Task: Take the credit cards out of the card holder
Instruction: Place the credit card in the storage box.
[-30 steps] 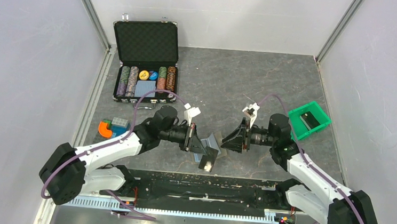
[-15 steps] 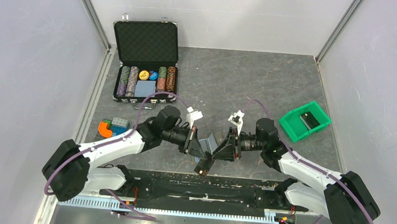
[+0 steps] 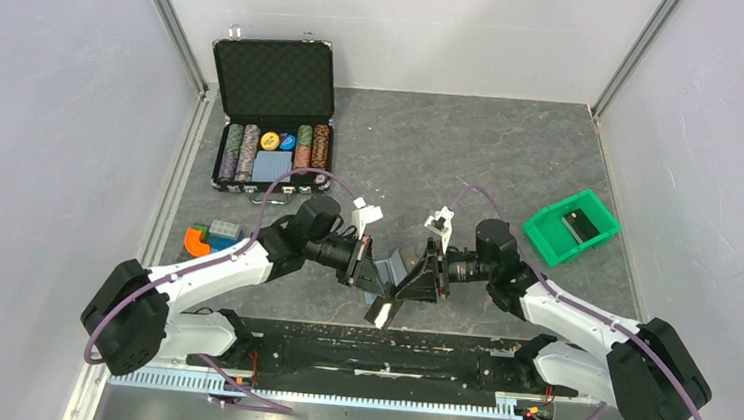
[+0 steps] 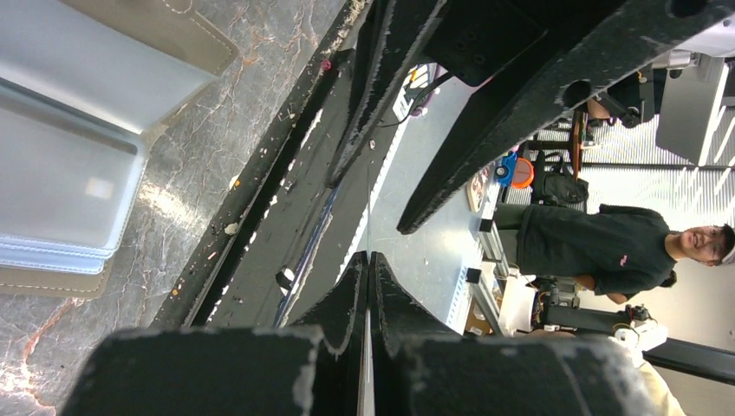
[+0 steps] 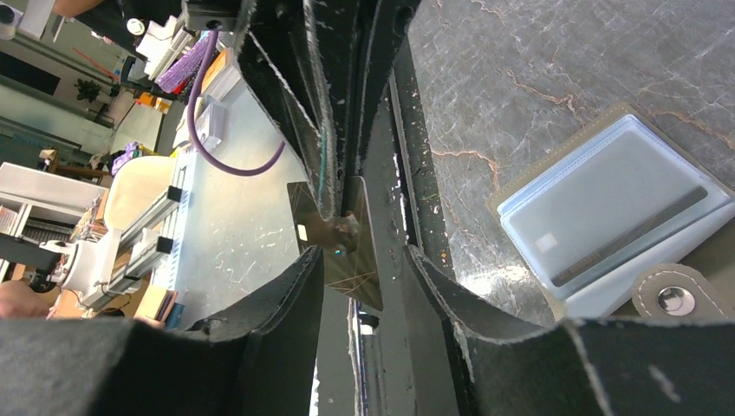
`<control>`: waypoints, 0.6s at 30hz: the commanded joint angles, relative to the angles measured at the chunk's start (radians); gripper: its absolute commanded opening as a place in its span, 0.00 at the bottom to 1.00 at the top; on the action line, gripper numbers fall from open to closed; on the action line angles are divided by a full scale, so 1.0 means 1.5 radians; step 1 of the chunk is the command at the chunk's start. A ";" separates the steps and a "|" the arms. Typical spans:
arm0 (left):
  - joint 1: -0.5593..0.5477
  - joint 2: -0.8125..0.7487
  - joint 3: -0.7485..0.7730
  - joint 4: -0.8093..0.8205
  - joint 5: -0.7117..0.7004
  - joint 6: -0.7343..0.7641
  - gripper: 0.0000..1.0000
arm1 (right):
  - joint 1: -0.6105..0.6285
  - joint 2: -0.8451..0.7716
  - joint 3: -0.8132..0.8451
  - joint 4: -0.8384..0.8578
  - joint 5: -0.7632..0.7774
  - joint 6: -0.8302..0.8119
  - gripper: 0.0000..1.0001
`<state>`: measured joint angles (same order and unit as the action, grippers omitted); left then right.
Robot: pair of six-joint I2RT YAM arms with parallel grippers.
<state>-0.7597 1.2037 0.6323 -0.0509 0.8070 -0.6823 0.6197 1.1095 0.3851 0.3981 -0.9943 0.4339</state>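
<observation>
Far on the left stands a black chip case (image 3: 273,122) with its lid up, and nearer lie some coloured toy blocks (image 3: 210,238). Both are well apart from the work and seem to have no part in it.

The left gripper (image 3: 371,275) is clamped tight on one credit card (image 3: 383,313). It holds the card by one end, up off the table, so the rest sticks out free over the black rail (image 3: 288,336) at the near edge. I think that is so the other arm can get at it. From the left wrist the card is only a thin line between the pressed-together fingers (image 4: 342,303).

The card holder (image 3: 400,268) lies open and flat on the table, between the two grippers and a little farther back. Its pocket, pale blue with a dark slot, looks empty.

The right gripper (image 3: 421,277) has its fingers apart, one on each side of the held card, and grasps nothing. It looks ready to take the card over.

Far right is a green bin (image 3: 544,242) with a small dark thing in it.

The table (image 3: 473,148) is dark grey and looks like stone with thin cracks. Plain pale walls (image 3: 42,144) stand on three sides. Past the near edge the wrist views show a busy workshop and a person in a black shirt (image 4: 598,251)
</observation>
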 commanded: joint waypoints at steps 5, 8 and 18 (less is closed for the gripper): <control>-0.002 0.001 0.029 0.004 0.021 0.031 0.04 | 0.004 0.011 0.022 0.003 0.000 -0.018 0.38; -0.001 0.002 0.030 0.003 0.021 0.031 0.04 | 0.004 0.009 0.021 0.024 -0.005 -0.006 0.28; -0.001 0.005 0.051 -0.039 -0.019 0.051 0.26 | 0.002 0.005 -0.010 0.156 -0.013 0.083 0.00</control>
<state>-0.7582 1.2064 0.6495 -0.0761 0.8127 -0.6609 0.6189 1.1275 0.3717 0.4747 -1.0161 0.5079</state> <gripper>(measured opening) 0.182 0.008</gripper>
